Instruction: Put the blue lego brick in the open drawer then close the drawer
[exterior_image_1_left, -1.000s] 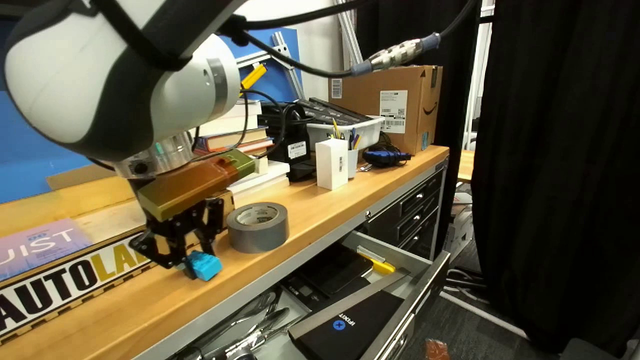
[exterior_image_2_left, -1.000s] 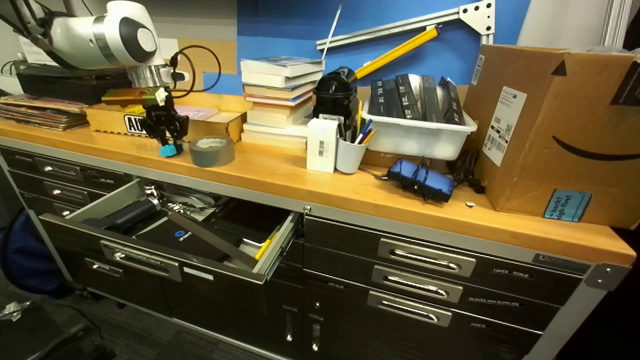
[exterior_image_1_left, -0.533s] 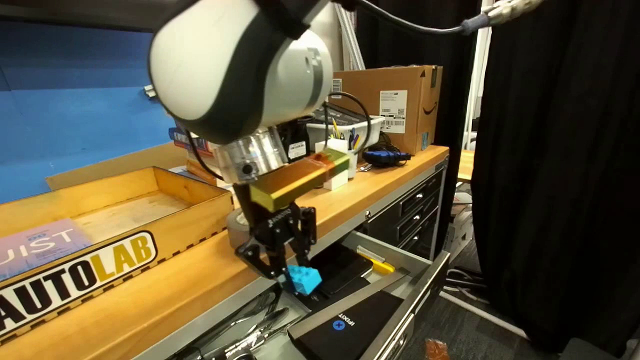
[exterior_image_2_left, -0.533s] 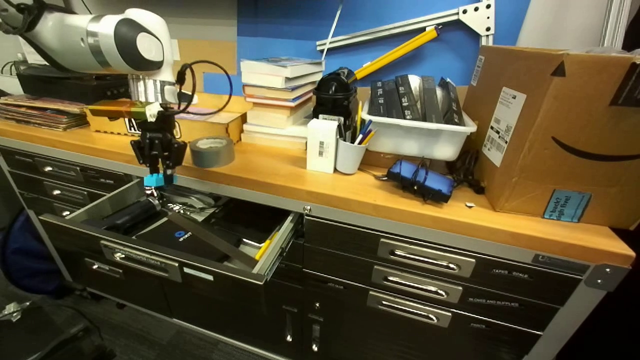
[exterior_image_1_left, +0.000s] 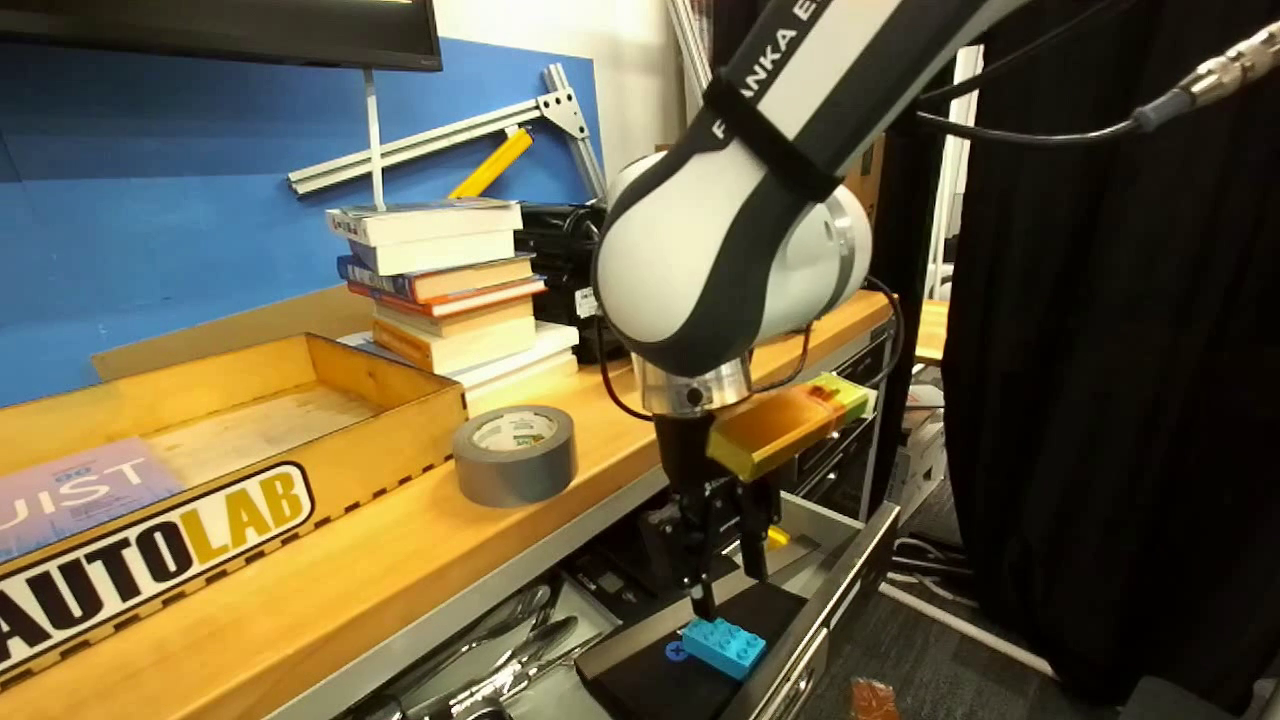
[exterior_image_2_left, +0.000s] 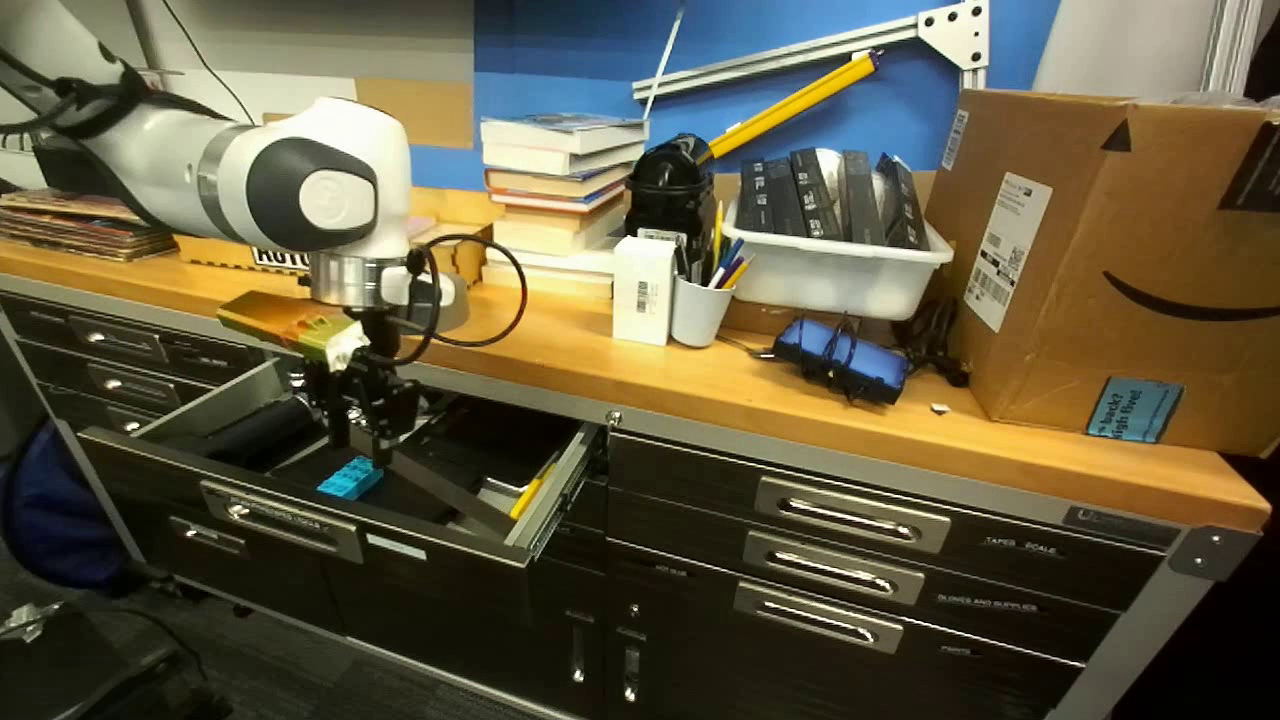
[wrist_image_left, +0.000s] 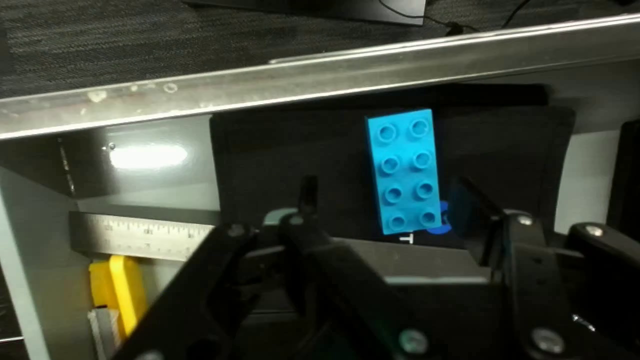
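I've got one blue lego brick (wrist_image_left: 406, 172), in the drawer (wrist_image_left: 320, 77), eight studs facing up in two rows of four. Far as I can tell it's lying on the one flat black case (wrist_image_left: 295, 155), partly covering the case's single round blue logo (exterior_image_1_left: 676, 651). Drawer is pulled out. Brick shows in both exterior views plus wrist.

One gripper (exterior_image_1_left: 731, 588) just above it: two fingers (exterior_image_1_left: 757, 555) spread apart, brick below the tips, not clamped. I can't tell if a tip touches it.

Also in there: one steel ruler (wrist_image_left: 145, 235) along the case, one yellow-handled item (wrist_image_left: 127, 292) near one side, one dark cylindrical tool (exterior_image_2_left: 262, 428) at the opposite end. Shiny tools (exterior_image_1_left: 510, 665) too; they overlap, I can't get a count.

On the bench top (exterior_image_2_left: 560, 350): one grey tape roll (exterior_image_1_left: 515, 475), one wooden tray (exterior_image_1_left: 390, 450) lettered AUTOLAB just beside it, one stack of books (exterior_image_2_left: 565, 165), one small white box (exterior_image_2_left: 643, 290) next to one pen cup (exterior_image_2_left: 700, 315), one white bin (exterior_image_2_left: 830, 285), one blue cable-wrapped unit (exterior_image_2_left: 860, 370), one big cardboard box (exterior_image_2_left: 1110, 330).

I count three closed drawers (exterior_image_2_left: 690, 470) on the right in an exterior view, one handle (exterior_image_2_left: 850, 520) each.
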